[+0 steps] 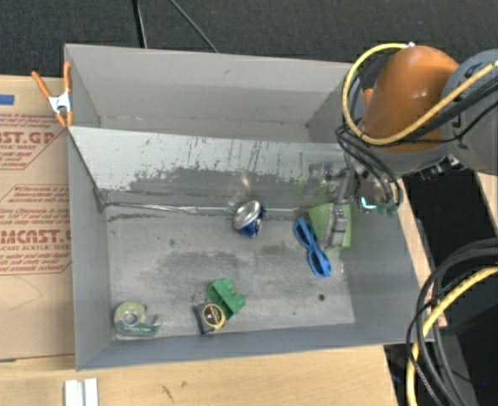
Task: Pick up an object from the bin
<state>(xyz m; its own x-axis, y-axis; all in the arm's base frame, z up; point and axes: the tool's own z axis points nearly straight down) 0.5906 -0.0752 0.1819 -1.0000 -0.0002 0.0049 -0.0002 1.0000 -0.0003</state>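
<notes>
The gripper (340, 220) is low at the right side of the bin (215, 91), just beside a pale green piece (320, 219) and blue plastic glasses (314, 249). Whether it's open or closed, I cannot tell. A crushed can (249, 216) lies nearby, to the left.

You look at a matt, scratched metal bin (172, 260), a shiny crushed can (249, 216) and glossy blue plastic glasses (314, 247).
</notes>
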